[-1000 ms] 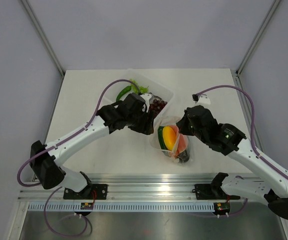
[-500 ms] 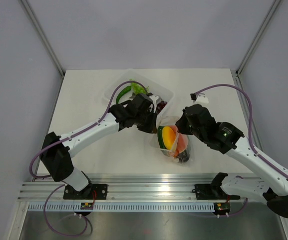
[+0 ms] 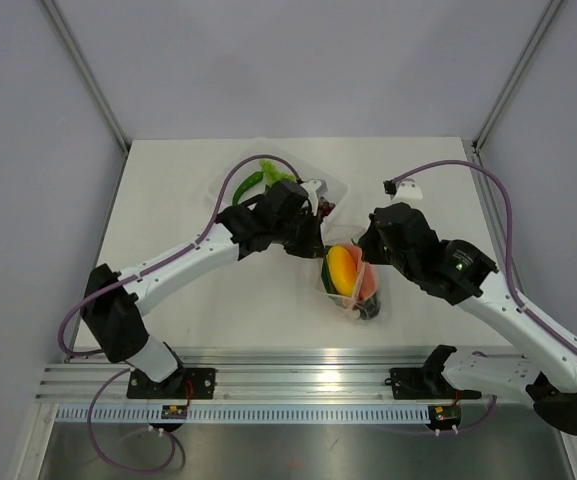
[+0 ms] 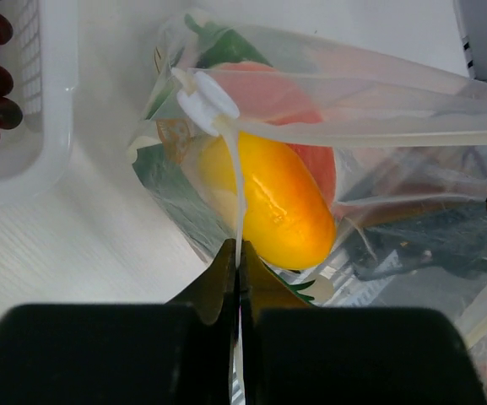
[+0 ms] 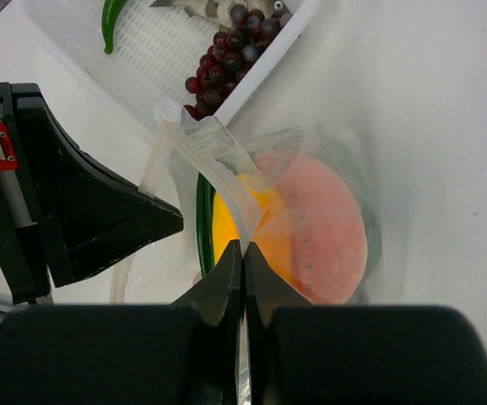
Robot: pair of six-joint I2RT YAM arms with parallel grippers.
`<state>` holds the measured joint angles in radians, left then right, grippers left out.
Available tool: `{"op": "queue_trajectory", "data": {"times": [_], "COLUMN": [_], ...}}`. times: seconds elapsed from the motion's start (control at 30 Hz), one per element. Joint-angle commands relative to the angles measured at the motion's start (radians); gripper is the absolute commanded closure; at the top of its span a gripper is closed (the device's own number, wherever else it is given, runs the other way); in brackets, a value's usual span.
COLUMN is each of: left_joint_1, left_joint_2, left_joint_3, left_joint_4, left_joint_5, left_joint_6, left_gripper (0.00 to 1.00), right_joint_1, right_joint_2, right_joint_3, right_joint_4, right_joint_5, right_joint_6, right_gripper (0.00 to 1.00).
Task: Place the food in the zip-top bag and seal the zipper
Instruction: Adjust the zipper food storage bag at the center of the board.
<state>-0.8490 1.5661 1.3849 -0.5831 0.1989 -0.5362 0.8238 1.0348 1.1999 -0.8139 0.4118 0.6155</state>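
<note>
Clear crinkly plastic sits in both my grips. The zip-top bag (image 3: 350, 285) lies near the middle of the tabletop (image 3: 168, 200), just at 5 o'clock from the white tray (image 3: 343, 187). A yellow piece (image 4: 277, 202), a red watermelon slice (image 5: 323, 232) and something dark are already inside it. My left end effector (image 4: 236, 253) is closed tight on the zipper (image 4: 233, 181) at the bag's 11 o'clock corner. My right end effector (image 5: 243, 253) is clamped on the strip at the 1 o'clock corner. Grapes (image 5: 235, 34) and a green pepper (image 5: 110, 18) lie in the tray, not yet bagged, so I judge this step is about controlling the mouth. I cannot tell whether that means spreading it or pressing it shut. To do it well I should hold the stiff strip rather than the thin film, keep the mouth level so nothing rolls out, and move both wrists evenly. My left arm reaches in from 7 o'clock, my right from 5 o'clock. Both wrists tip down, with the fingers converging over the mouth.
</note>
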Motion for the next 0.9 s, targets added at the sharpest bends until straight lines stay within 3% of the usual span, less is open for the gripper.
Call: {"op": "queue_trajectory", "data": {"times": [0.0,0.1,0.23,0.37,0.6,0.77,0.87], "left_joint_1": [0.001,0.001,0.001,-0.001,-0.001,0.001,0.004], "left_joint_2": [-0.095,-0.133,-0.127,-0.113,-0.094,-0.083,-0.068], "left_joint_3": [-0.003,-0.058,-0.101,-0.106,-0.09,-0.096,-0.084], "left_joint_4": [0.147,0.235,0.324,0.325,0.312,0.312,0.305], "left_joint_5": [0.019,-0.001,-0.036,-0.07,-0.078,-0.099,-0.119], "left_joint_6": [-0.108,-0.209,-0.346,-0.386,-0.392,-0.396,-0.403], "left_gripper": [1.0,1.0,1.0,1.0,1.0,1.0,1.0], "right_joint_1": [-0.008,-0.055,-0.092,-0.092,-0.092,-0.092,-0.092], "right_joint_2": [0.016,0.066,0.139,0.143,0.14,0.064,0.002], "right_joint_3": [0.092,0.121,0.196,0.219,0.185,0.155,0.141], "right_joint_4": [0.032,0.038,-0.011,-0.03,-0.031,-0.034,-0.07], "right_joint_5": [0.071,0.003,-0.12,-0.205,-0.317,-0.277,-0.228], "right_joint_6": [-0.097,-0.19,-0.272,-0.304,-0.323,-0.312,-0.292], "right_gripper": [0.93,0.83,0.45,0.26,0.17,0.15,0.05]}}
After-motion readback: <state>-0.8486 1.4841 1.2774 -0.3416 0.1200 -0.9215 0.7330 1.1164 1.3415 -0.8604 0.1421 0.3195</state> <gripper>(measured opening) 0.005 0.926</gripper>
